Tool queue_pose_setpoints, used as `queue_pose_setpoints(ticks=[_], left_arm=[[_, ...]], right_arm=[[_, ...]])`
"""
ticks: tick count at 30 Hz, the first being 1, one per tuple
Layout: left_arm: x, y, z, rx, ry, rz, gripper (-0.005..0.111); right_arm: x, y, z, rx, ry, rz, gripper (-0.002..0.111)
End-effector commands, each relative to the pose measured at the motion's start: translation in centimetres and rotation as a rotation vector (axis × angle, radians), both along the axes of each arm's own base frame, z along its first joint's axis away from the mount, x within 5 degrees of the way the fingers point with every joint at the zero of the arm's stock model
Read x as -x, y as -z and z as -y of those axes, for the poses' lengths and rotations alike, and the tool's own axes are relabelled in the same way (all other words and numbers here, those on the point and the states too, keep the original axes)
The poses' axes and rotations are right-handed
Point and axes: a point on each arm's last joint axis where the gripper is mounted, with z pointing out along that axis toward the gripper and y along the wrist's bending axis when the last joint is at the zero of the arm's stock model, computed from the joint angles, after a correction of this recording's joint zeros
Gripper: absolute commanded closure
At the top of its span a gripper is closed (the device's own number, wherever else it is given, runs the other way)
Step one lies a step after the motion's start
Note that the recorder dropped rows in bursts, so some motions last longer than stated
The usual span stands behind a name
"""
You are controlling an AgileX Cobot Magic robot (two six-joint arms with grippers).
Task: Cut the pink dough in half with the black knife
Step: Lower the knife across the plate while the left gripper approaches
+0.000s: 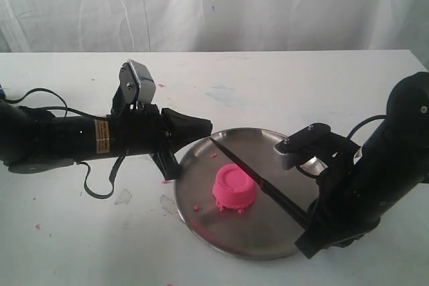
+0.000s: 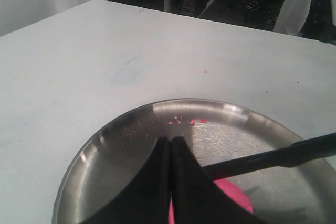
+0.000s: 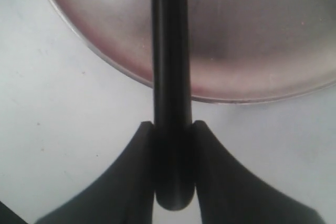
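The pink dough (image 1: 234, 187), one whole cup-shaped lump with a round flat top, sits in the middle of the steel plate (image 1: 201, 222). The black knife (image 1: 258, 179) slants across the plate just above and beside the dough, tip toward the far left rim. My right gripper (image 3: 173, 127) is shut on the knife handle (image 3: 170, 77) off the plate's near right edge. My left gripper (image 2: 171, 141) hovers shut and empty over the plate's left rim; part of the dough (image 2: 239, 195) shows behind its fingers, under the knife (image 2: 273, 157).
Tiny pink crumbs (image 2: 186, 121) lie on the plate and on the white table (image 1: 281, 85). A black cable (image 1: 100, 182) loops under the left arm. A white curtain closes off the back.
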Motion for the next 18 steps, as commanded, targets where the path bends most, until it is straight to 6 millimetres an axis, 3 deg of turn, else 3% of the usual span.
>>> queue_pose_setpoints(ticks=[1,18], left_arm=[[-0.6,-0.2,0.4,0.012,0.020,0.013,0.107],[-2.2,0.8,3.9,0.010,0.094,0.041,0.107]], right_arm=[[0.0,0.0,-0.1,-0.007,-0.003,0.013,0.108],[-0.6,-0.1,-0.3,-0.037,0.029,0.067,0.108]])
